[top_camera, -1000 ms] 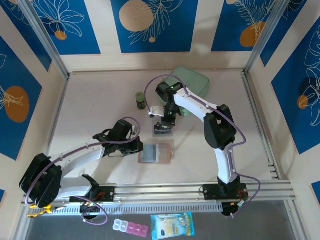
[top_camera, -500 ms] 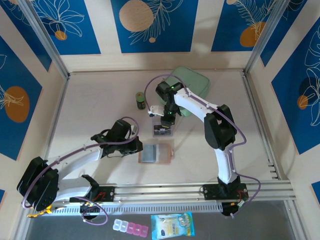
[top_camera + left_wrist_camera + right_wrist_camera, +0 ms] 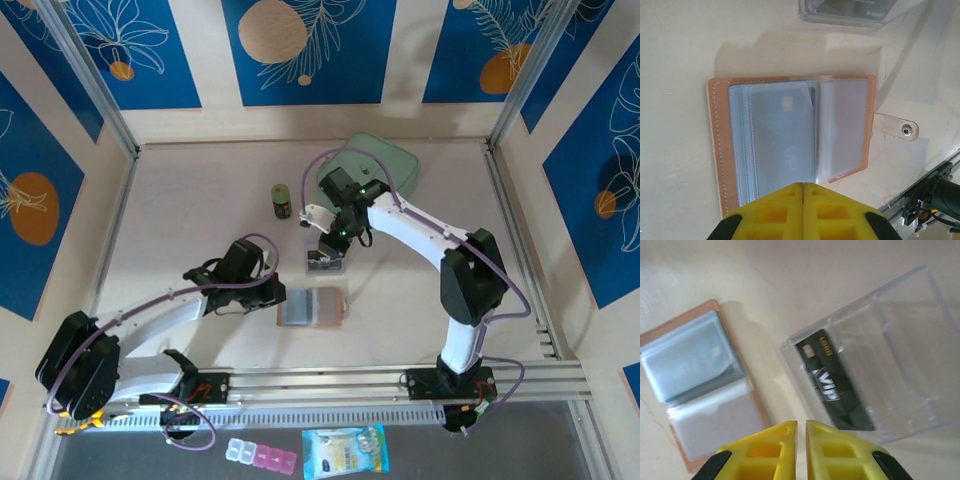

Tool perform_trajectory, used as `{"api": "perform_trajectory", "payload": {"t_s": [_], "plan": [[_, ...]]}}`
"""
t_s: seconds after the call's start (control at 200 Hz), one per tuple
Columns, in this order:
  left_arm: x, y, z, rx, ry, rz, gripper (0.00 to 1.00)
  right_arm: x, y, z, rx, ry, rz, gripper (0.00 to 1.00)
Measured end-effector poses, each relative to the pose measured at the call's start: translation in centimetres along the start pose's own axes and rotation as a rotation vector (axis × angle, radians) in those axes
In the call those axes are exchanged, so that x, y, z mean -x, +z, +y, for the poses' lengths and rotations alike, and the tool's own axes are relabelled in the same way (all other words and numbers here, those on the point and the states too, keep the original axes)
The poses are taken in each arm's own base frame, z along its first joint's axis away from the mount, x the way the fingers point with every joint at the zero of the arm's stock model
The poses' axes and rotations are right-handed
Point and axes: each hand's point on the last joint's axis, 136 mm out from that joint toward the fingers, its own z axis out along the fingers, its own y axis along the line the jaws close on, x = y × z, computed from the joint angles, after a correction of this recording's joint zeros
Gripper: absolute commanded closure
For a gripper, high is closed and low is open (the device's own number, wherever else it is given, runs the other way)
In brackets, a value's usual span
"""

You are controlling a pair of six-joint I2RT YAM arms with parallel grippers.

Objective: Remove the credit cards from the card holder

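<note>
Right elbow had swung outward since a second earlier; we logged the right gripper backed off above the clear box, jaws a slit apart, empty — a dark card lay inside. Our left gripper, pinched together, sat at the edge of the open card holder, grey card still sleeved. Risk: a tight sleeve could drag the holder along.
</note>
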Motion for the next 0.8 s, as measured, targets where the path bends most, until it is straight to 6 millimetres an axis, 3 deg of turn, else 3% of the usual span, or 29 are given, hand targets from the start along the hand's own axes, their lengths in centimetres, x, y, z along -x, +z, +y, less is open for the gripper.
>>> {"api": "perform_trajectory", "payload": {"t_s": [0.375,0.685,0.8], "plan": [[0.1,0.4,0.7,0.021,-0.002,-0.014,0.95,-0.7,2.7,7.9,0.087,0.321,-0.128,0.89],[-0.7,0.9,2.3,0.055,-0.013,-0.005,0.95,-1.1,2.7,9.7,0.145,0.676,-0.207,0.92],[-0.7,1.0,2.4,0.047,-0.009,-0.012,0.95,-1.1,2.9,10.3,0.171,0.776,-0.199,0.88]]}}
